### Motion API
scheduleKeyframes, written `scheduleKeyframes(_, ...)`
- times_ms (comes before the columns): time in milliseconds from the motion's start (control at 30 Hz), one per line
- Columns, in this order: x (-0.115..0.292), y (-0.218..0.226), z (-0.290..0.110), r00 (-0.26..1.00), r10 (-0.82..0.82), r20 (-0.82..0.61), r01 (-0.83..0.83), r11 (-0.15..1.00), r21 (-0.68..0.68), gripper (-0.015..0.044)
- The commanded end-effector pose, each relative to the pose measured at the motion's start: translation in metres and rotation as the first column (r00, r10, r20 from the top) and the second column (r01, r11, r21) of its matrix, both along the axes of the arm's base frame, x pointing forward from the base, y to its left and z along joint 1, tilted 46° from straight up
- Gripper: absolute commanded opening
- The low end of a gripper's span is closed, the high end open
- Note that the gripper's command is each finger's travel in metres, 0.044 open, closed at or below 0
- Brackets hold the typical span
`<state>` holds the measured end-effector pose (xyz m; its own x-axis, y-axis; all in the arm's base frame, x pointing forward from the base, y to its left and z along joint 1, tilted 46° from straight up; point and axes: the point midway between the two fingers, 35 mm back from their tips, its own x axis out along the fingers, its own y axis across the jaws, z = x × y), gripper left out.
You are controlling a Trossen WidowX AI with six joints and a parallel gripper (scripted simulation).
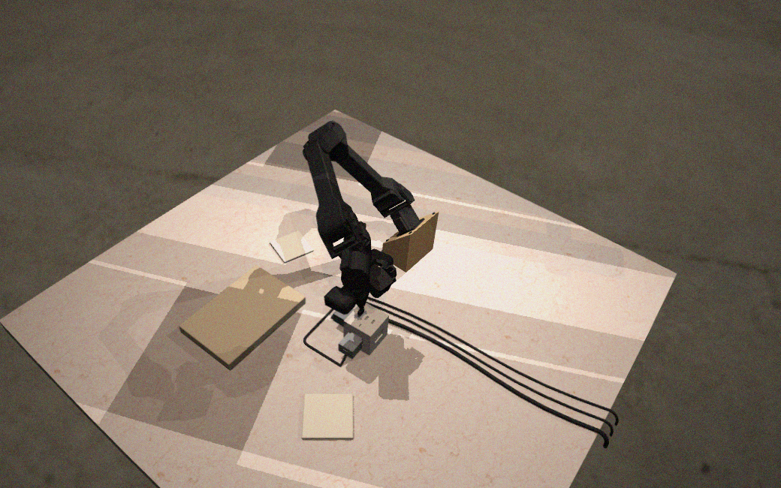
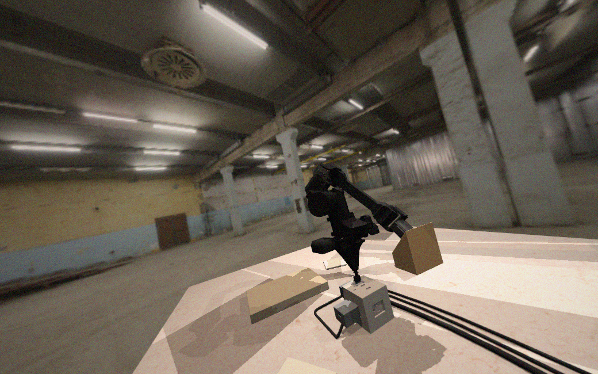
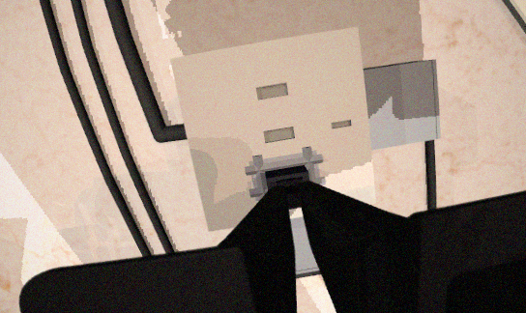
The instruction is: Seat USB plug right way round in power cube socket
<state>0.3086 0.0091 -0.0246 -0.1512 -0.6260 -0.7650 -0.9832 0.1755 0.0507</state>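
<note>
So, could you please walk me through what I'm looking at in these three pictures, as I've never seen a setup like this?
The black jointed machine is a single robot arm standing on a pale table. One picture looks down from above, one looks from low at the side, and one comes from a camera on the arm's wrist, looking past its two fingers. The gripper is shut on a small USB plug standing in the top of a grey power cube. A second grey plug sits in the cube's side. Three black cables trail away from the cube. Also on the table: a flat tan board, two pale square cards and a brown wedge-shaped box.
</note>
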Motion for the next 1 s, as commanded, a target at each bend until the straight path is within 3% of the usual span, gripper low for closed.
scheduleKeyframes(0,-0.0001,-0.0012,-0.0009,1.0,0.004,-0.003,-0.004,1.0,-0.004,0.0)
scheduleKeyframes(967,-0.0007,-0.0036,-0.0034,1.0,0.004,-0.003,-0.004,1.0,-0.004,0.0)
